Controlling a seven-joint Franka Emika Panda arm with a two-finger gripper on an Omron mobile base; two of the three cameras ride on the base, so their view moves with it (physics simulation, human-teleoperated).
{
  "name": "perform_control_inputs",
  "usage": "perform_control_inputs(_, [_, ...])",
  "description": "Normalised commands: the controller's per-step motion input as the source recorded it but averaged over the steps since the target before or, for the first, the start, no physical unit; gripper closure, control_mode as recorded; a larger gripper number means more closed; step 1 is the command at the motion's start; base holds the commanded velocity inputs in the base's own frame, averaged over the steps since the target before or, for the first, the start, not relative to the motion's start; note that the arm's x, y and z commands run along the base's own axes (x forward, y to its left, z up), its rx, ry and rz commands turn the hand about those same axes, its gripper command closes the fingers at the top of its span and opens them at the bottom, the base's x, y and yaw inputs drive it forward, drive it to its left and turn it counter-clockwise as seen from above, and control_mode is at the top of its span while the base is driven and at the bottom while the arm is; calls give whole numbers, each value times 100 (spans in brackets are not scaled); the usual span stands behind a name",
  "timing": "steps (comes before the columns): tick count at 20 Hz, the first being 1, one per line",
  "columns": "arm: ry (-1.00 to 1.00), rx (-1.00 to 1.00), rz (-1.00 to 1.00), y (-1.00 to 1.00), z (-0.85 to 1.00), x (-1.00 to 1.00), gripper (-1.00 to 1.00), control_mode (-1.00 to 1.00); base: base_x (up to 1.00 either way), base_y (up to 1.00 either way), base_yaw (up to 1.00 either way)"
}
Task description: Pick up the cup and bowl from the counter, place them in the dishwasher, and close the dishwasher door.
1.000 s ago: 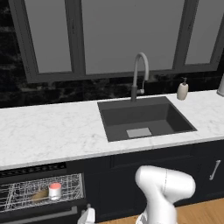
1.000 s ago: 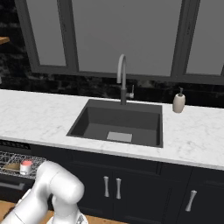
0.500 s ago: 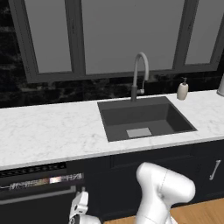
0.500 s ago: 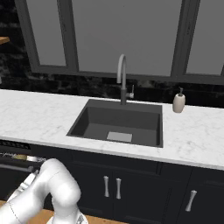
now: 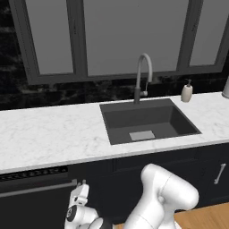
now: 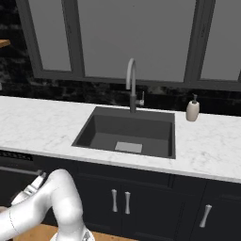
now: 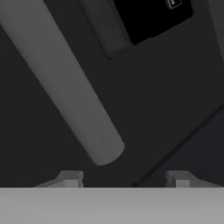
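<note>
A white marble-patterned countertop (image 5: 53, 134) runs the width of a simulated kitchen, a dark grey sink (image 5: 147, 120) inset toward its right half. A curved grey faucet (image 5: 142, 78) rises at the sink's back edge, and a beige soap dispenser (image 5: 186, 92) stands just beside the sink's rear right corner, against the countertop's back edge.

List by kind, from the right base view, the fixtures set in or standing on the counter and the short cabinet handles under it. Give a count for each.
Sink: 1
Faucet: 1
Soap bottle: 1
Short cabinet handles: 3
Total: 6
</note>
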Motion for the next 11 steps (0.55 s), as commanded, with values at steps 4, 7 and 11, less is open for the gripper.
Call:
perform_control_inputs(4, [-78,0,-4,-7,-94,100,-100,-100,0,0,0])
perform_control_inputs(7, [-75,0,-7,-5,-98,96,-100,-100,0,0,0])
perform_control_inputs(11, [-64,0,-12,-6,-100,99,-100,-100,0,0,0])
